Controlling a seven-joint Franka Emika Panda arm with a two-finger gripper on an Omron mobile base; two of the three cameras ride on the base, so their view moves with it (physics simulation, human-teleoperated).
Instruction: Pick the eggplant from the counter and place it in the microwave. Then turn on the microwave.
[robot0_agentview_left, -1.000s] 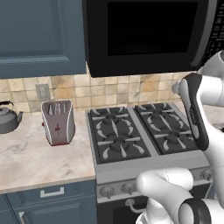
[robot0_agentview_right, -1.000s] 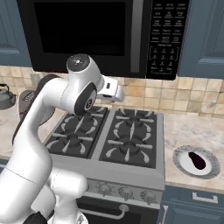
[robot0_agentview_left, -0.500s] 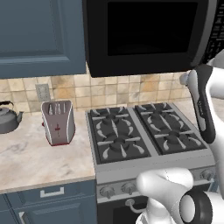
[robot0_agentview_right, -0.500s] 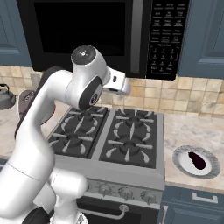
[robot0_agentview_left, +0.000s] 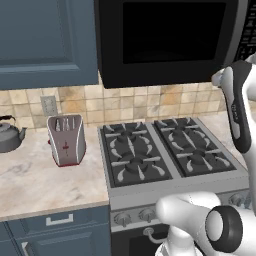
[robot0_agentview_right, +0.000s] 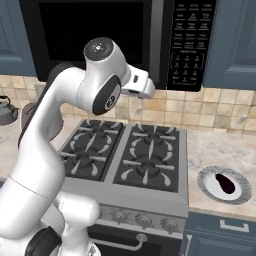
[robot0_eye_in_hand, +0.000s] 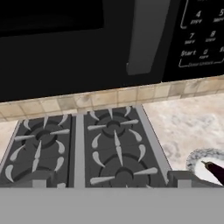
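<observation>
**Eggplant unhandled on its plate; claw wide open and empty above the stove**

The eggplant (robot0_agentview_right: 225, 183) lies on a round white plate (robot0_agentview_right: 206, 184) with a grey speckled rim, on the stretch of counter (robot0_agentview_right: 212, 148) right of the stove, toward the front edge of that worktop. It is small, dark purple-maroon, rounded and glossy. Judged from its look, it is light and firm but smooth-skinned, so it may slip or roll under a pinch. The sound hold appears to be across its thicker middle, jaws square to its long axis and low enough to avoid scraping the plate.

The gripper (robot0_eye_in_hand: 112, 186) stands fully open with nothing between its fingertips, hanging over the gas stove (robot0_agentview_right: 125, 160), well apart from the eggplant. In the hand view the plate shows at the right margin, beyond the right fingertip.

The worktop is beige marbled stone over blue cabinet fronts. The microwave (robot0_agentview_right: 120, 35) hangs above the stove, door closed, with a long vertical handle (robot0_eye_in_hand: 146, 35) and keypad (robot0_agentview_right: 187, 42) at its right. On the left stretch of counter stand a toaster (robot0_agentview_left: 66, 139) and, near the wall, a kettle (robot0_agentview_left: 10, 135). The tiled backsplash runs behind.
</observation>
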